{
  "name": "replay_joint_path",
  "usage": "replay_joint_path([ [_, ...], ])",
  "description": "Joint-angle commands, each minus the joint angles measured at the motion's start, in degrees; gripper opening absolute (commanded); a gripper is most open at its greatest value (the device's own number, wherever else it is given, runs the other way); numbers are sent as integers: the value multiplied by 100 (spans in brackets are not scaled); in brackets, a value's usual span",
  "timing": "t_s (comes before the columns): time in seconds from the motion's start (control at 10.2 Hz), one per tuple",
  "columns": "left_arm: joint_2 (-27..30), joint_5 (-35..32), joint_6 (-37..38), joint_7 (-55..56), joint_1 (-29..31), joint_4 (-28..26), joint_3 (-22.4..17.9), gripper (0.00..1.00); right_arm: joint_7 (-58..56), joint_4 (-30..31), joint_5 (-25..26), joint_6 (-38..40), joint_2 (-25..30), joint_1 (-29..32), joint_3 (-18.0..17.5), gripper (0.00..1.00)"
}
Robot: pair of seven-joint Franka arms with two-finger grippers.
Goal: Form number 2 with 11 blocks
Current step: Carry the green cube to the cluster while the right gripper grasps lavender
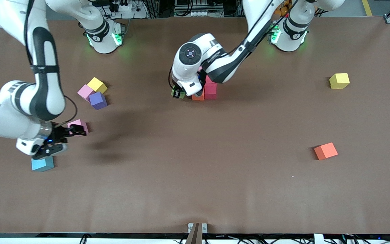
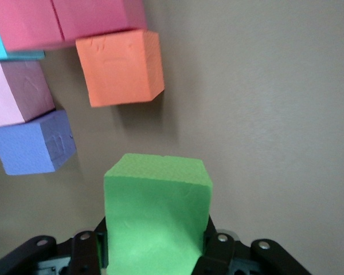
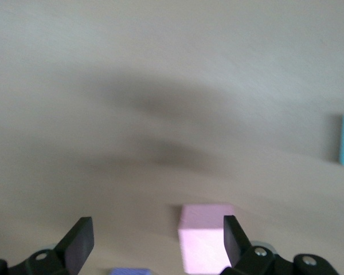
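Note:
My left gripper [image 1: 178, 93] is shut on a green block [image 2: 157, 212], well above the table beside a cluster of blocks at mid-table. The cluster shows two red blocks [image 2: 63, 23], an orange block [image 2: 121, 67], a pink one [image 2: 17, 100], a purple one [image 2: 34, 142] and a light blue edge [image 2: 0, 40]. In the front view the left arm hides most of it; a red block [image 1: 210, 89] and the orange one [image 1: 198, 98] show. My right gripper [image 1: 68, 139] hangs open by a loose pink block [image 1: 79, 125], which appears between its fingers [image 3: 80, 240].
A light blue block [image 1: 42, 164] lies under the right wrist. Pink [image 1: 86, 91], yellow [image 1: 97, 84] and purple [image 1: 98, 100] cubes sit together toward the right arm's end. An orange block [image 1: 325, 151] and a yellow cube [image 1: 339, 80] lie toward the left arm's end.

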State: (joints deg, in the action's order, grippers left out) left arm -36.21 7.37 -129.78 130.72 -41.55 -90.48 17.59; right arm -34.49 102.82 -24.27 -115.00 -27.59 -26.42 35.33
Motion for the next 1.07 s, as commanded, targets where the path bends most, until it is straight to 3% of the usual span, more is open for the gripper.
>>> replay_joint_path([
  [0.0,-132,-112,-126,723,-212,101,-124,24,65,438,186,-416,-88,198,-149,100],
  [0.49,-246,-1298,-294,2711,-363,-180,-124,25,-461,1380,-7,-1437,-71,190,-193,100],
  [0.98,-351,-1800,-303,2661,-416,-373,24,25,-593,1855,-376,-1858,-80,189,-280,100],
])
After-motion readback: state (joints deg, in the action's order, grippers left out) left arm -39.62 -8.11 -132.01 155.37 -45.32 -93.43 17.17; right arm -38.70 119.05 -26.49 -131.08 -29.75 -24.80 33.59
